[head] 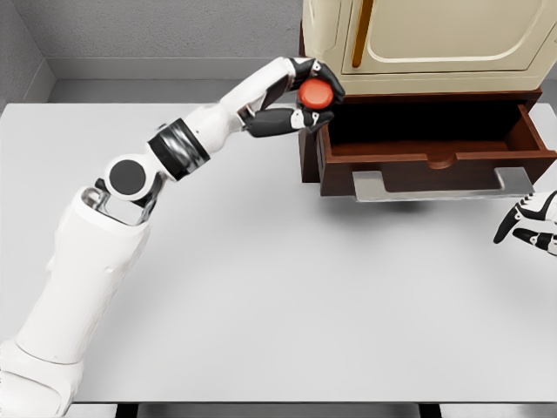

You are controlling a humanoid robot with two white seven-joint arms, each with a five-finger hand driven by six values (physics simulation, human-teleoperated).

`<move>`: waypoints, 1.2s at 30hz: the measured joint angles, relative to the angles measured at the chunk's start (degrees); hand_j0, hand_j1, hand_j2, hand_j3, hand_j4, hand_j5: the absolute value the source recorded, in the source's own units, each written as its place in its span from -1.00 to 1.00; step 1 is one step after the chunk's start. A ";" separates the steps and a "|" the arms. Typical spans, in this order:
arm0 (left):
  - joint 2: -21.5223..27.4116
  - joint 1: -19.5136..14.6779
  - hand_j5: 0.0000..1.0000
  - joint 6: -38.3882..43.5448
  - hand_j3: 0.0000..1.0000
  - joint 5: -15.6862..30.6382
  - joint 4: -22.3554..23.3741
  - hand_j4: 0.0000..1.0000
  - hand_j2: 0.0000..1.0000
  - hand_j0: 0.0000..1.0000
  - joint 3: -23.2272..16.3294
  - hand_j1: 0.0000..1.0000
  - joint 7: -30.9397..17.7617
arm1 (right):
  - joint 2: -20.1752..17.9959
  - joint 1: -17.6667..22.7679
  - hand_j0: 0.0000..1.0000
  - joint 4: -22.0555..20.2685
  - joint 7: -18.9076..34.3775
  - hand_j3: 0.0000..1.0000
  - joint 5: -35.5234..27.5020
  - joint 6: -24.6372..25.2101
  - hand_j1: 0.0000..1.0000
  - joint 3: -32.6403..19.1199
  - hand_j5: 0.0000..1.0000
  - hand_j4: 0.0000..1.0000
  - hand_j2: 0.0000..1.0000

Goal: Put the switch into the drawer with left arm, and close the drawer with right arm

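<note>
Near the drawer's (435,161) front right corner, your right hand (531,223) hovered above the white table (278,287) with fingers loosely spread, holding nothing. Farther back, at the open drawer's left end, your left hand (300,103) gripped the round red switch (315,94), held above that corner, beneath the cream cabinet (426,39).

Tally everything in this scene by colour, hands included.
Red: 1, the switch
Dark brown: 1, the open drawer
Cream: 1, the cabinet
White: 3, the left hand gripping the switch, the right hand, the table
Total: 6
</note>
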 measured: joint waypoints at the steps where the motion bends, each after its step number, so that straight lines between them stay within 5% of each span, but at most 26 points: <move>1: -0.83 0.00 -0.10 0.23 -0.10 -1.08 0.04 -0.10 -0.10 -0.10 -0.02 -0.10 0.00 | 0.00 0.00 -0.08 0.00 0.00 -0.08 0.00 0.00 -0.08 0.01 -0.08 -0.08 -0.08; 17: -8.23 -5.71 -0.10 1.97 -0.10 -11.80 7.20 -0.10 -0.10 -0.10 -2.52 -0.10 -0.09 | 0.00 -0.09 -0.06 0.00 0.00 -0.06 0.01 0.00 -0.06 0.06 -0.06 -0.06 -0.06; 28: -8.34 -6.68 -0.10 1.32 -0.10 -15.93 6.80 -0.10 -0.10 -0.10 -5.24 -0.10 -0.01 | 0.00 -0.61 -0.06 -0.01 0.00 -0.06 -0.01 0.00 -0.06 0.44 -0.06 -0.06 -0.06; 36: -8.34 -7.73 -0.09 0.62 -0.09 -23.24 5.38 -0.09 -0.09 -0.09 -7.04 -0.09 0.28 | 0.00 -0.79 -0.06 -0.01 0.00 -0.06 0.00 0.00 -0.06 1.07 -0.06 -0.06 -0.06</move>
